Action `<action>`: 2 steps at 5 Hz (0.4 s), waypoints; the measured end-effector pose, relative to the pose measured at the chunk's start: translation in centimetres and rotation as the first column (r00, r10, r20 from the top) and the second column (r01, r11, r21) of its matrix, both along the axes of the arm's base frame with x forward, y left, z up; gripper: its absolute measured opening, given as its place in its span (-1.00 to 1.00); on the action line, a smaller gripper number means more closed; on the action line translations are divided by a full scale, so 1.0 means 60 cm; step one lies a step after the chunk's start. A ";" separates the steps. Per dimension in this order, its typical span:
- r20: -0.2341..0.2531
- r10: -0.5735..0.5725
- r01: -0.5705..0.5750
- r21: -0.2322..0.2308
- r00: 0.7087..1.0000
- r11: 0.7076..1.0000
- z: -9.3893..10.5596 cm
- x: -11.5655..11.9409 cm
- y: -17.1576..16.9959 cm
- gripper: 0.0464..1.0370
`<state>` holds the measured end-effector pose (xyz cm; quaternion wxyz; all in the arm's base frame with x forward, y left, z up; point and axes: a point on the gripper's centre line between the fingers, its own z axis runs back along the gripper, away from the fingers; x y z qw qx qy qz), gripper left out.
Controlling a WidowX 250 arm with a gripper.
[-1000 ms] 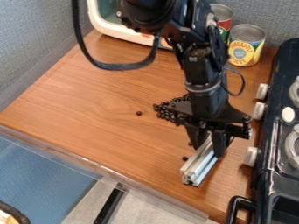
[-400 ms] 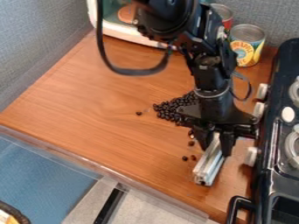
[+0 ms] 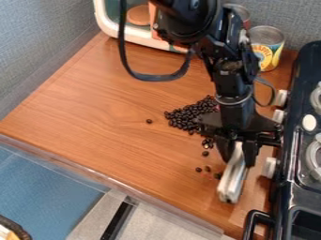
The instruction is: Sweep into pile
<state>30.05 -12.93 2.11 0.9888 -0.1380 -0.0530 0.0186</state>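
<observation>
The end effector [image 3: 237, 155] hangs over the right part of the wooden desk [image 3: 94, 117], close to the stove [image 3: 289, 154]. Its fingers are partly open, parted by the light metal bar [image 3: 233, 180] that they grip near its upper end. The bar slants down toward the front edge of the desk. Most of the dark beans [image 3: 185, 117] lie in a loose pile on the desk, beside the end effector in the view. A few more trail from the pile toward the bar, some of them near its left side in the view, and one bean [image 3: 149, 121] lies apart, left of the pile. Behind the arm [image 3: 233, 86], at the back, stand a can with a yellow label [image 3: 266, 49] and another can [image 3: 239, 11].
</observation>
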 end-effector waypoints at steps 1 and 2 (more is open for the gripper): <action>0.008 0.014 -0.014 0.010 1.000 1.000 -0.006 0.004 0.002 -0.35; 0.021 0.027 -0.028 0.046 0.999 0.999 -0.008 0.008 0.009 -0.35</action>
